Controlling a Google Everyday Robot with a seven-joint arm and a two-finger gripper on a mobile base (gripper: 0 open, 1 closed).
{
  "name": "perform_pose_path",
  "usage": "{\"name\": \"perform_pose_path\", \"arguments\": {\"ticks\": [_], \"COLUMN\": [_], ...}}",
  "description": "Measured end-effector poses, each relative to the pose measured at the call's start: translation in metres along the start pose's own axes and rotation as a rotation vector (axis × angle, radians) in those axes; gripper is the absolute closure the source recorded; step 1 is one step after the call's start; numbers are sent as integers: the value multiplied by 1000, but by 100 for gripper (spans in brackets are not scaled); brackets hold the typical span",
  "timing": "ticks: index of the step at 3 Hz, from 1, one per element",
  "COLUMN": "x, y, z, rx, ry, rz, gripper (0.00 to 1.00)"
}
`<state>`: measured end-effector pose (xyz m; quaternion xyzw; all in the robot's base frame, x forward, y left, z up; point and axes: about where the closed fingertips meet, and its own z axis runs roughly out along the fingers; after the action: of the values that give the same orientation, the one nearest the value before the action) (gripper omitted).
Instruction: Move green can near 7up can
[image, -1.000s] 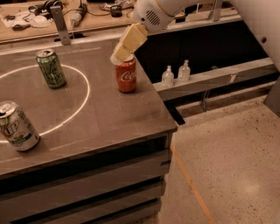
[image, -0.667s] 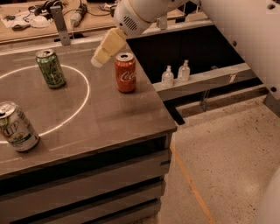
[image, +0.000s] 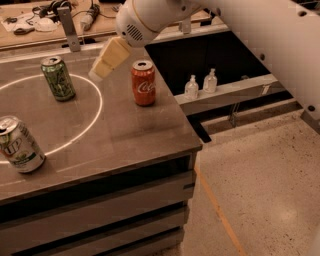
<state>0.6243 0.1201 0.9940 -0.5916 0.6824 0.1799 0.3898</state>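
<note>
We are logging the green can (image: 58, 78) as standing upright at the upper left of the frame, inside the white circle (image: 99, 107) marked on the table (image: 130, 135) and well apart from the 7up can (image: 19, 145), which is standing at the lower left, near the table's front edge. The gripper (image: 98, 71) is hanging in the air just right of the green can, between it and the red Coca-Cola can (image: 143, 83). It is carrying nothing, and we cannot tell whether it is released or clenched. We are judging the risks as follows. A low or off-centre approach is likely to tip the tall, narrow green can rather than seize it. A wide swing of the arm (image: 150, 17) is risking a knock to the red can beside it. A careless set-down is risking a shove to the 7up can, possibly off the front edge. We are counting one green can, one 7up can and one red can, making three cans. We are also counting two small bottles (image: 191, 87) on the ledge (image: 240, 89) at the right, and one gripper.
</note>
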Motion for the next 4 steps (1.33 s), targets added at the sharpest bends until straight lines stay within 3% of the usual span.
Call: {"name": "perform_pose_path", "arguments": {"ticks": [2,3,4], "x": [-23,-32,-37], "y": [-26,-41,-46], "z": [49,87,119], "rx": [2,-2,-14], "ry": [-12,-29,-89], "rz": [-73,-76,-61], "gripper": [0,0,0]}}
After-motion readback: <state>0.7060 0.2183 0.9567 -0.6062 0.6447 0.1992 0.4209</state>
